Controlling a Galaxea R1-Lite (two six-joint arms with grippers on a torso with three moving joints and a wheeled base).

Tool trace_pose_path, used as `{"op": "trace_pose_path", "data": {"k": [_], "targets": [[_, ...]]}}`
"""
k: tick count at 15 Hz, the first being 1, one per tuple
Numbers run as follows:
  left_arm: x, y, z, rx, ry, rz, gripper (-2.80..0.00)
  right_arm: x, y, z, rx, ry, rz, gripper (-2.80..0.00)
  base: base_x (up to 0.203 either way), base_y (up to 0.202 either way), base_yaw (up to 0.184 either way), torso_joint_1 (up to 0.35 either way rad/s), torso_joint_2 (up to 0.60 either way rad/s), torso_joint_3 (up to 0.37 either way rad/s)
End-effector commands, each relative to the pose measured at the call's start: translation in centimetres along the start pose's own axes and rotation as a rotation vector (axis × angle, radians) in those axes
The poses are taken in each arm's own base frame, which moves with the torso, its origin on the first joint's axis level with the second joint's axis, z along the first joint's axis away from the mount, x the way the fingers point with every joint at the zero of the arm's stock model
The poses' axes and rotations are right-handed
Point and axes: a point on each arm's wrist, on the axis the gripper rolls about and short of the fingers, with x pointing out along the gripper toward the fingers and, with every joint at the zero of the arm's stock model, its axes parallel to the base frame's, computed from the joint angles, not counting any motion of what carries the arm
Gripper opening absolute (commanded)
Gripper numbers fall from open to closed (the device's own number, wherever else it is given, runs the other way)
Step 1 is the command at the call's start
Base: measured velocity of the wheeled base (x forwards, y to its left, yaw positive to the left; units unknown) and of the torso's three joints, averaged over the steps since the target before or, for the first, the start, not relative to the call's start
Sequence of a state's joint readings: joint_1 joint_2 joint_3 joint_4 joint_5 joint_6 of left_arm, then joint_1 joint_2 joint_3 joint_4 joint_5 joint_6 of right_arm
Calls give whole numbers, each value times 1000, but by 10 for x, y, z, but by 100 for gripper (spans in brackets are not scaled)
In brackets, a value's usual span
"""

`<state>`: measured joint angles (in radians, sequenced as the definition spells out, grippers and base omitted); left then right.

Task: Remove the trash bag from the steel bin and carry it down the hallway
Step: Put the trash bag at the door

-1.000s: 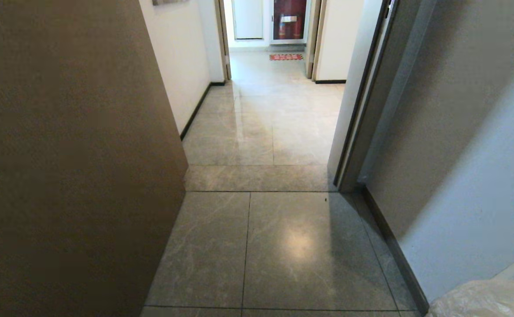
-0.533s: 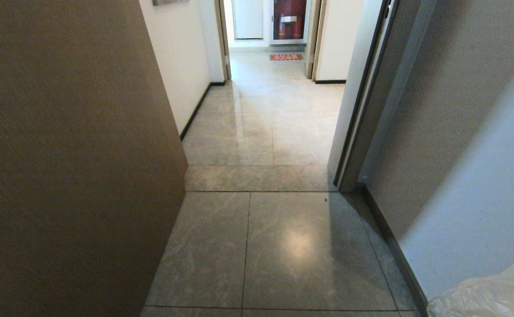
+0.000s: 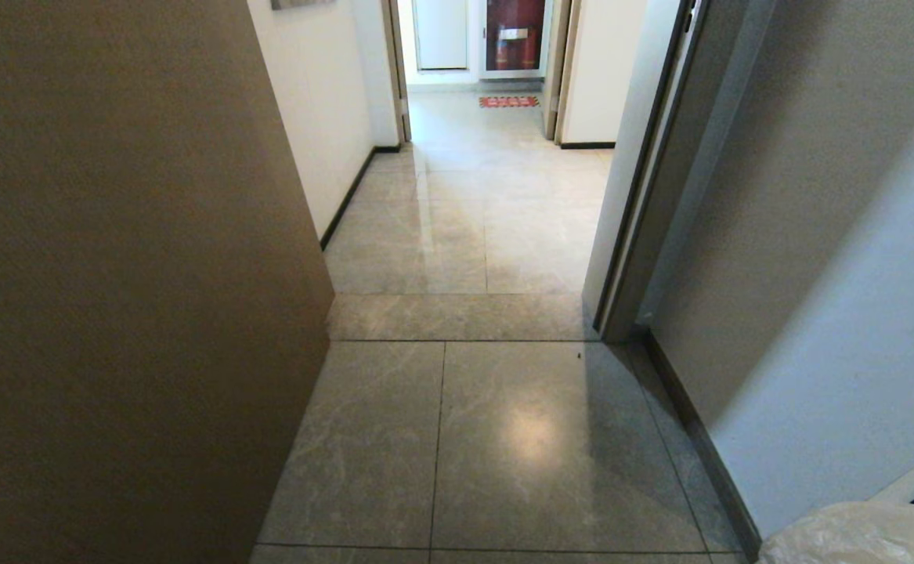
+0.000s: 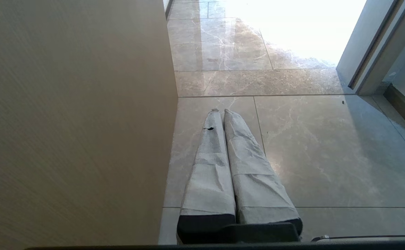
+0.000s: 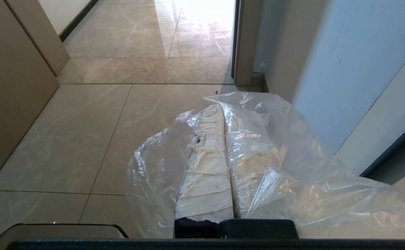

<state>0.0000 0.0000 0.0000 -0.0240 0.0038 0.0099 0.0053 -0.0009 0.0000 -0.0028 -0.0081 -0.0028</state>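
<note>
Plastic trash bag (image 5: 278,163) unmoved, right jaws clamped; hallway (image 3: 488,235) view unchanged.

My crinkled, translucent trash bag (image 5: 268,166) is draping over my right gripper (image 5: 224,111), hallway (image 3: 472,235) stretching toward twelve o'clock.

Head view only catches a corner of the trash bag (image 3: 856,536), cut off at the bottom right edge, its contents aren't readable, and the plastic drapes over the right gripper's (image 5: 224,107) fingers (image 5: 205,166).
</note>
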Motion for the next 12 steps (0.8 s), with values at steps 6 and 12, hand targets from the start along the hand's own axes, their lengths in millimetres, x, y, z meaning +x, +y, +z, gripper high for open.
{"op": "trace_pose_path", "data": {"k": [6,12], "targets": [[1,0,-3,-4,10,1,-280,0,0,0,0,1,0,-280,0,0,0,0,0,0],[1,0,-3,-2,10,1,-280,0,0,0,0,1,1,-280,0,0,0,0,0,0]]}}
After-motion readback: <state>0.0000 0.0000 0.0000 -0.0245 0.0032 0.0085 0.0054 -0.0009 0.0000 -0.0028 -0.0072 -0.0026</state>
